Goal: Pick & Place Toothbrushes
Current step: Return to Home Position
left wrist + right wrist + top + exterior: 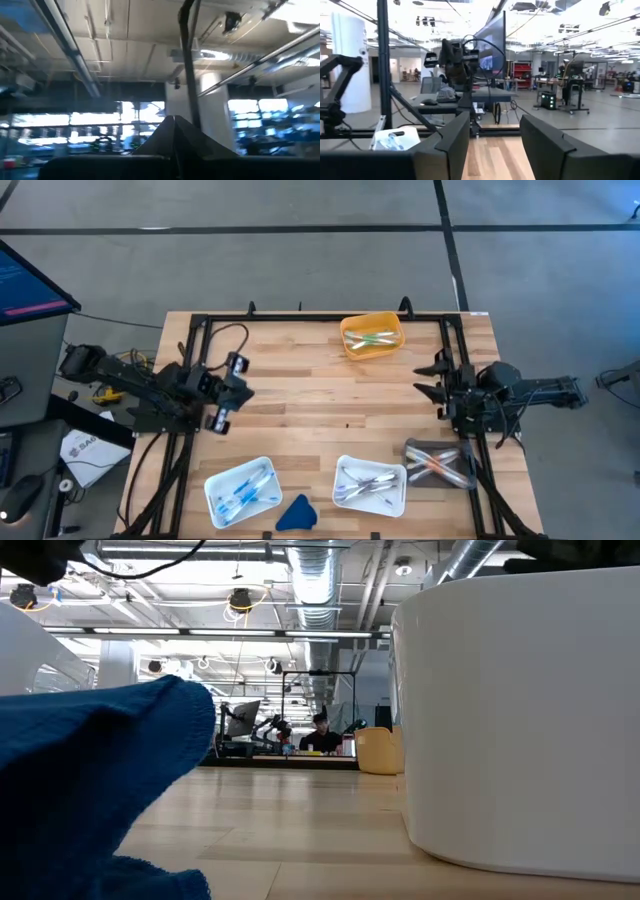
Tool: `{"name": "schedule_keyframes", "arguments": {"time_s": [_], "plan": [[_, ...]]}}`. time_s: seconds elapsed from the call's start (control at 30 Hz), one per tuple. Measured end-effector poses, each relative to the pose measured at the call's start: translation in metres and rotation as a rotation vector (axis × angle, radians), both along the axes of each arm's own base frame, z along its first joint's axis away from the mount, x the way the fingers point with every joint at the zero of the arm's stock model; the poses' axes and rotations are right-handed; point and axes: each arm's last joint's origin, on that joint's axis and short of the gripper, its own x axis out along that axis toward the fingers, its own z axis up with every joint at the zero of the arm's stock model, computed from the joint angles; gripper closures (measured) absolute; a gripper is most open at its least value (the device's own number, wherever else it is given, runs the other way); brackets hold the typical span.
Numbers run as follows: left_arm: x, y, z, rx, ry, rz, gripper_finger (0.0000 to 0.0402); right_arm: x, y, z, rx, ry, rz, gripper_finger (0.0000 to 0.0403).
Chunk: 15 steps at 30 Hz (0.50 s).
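Note:
The toothbrushes lie sorted in four trays. Green ones are in the yellow tray [372,336] at the far edge, blue ones in a white tray [242,490], and grey-white ones in a second white tray [370,485]. Orange and pink ones fill a clear tray [440,462] near the right. My left gripper [232,388] hovers over the table's left part; in its wrist view [174,131] the fingers meet, shut and empty, aimed up at the ceiling. My right gripper [428,377] hovers at the right side, open and empty [495,145], pointing level toward the left.
A blue cloth lump [297,513] lies at the near edge between the two white trays and fills the left of the low view [90,780]. The white tray's wall [520,710] blocks the right of that view. A black frame [200,330] edges the table. Bare wood lies at mid-table.

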Motion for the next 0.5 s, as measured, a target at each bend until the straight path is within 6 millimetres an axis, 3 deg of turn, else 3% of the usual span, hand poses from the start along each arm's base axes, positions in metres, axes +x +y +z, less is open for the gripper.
{"name": "schedule_keyframes", "arguments": {"time_s": [0.13, 0.37, 0.5], "plan": [[0.004, 0.012, -0.012, 0.106, 0.054, 0.173, 0.0398, 0.0, -0.002, -0.002, -0.02, 0.026, -0.031, 0.0237], [0.006, 0.046, -0.053, 0.058, 0.254, 0.472, 0.0398, 0.002, -0.011, -0.012, -0.072, 0.139, -0.169, 0.0234], [0.008, 0.07, -0.062, 0.039, 0.299, 0.533, 0.0398, 0.001, -0.016, -0.015, -0.091, 0.178, -0.231, 0.0237]]}}
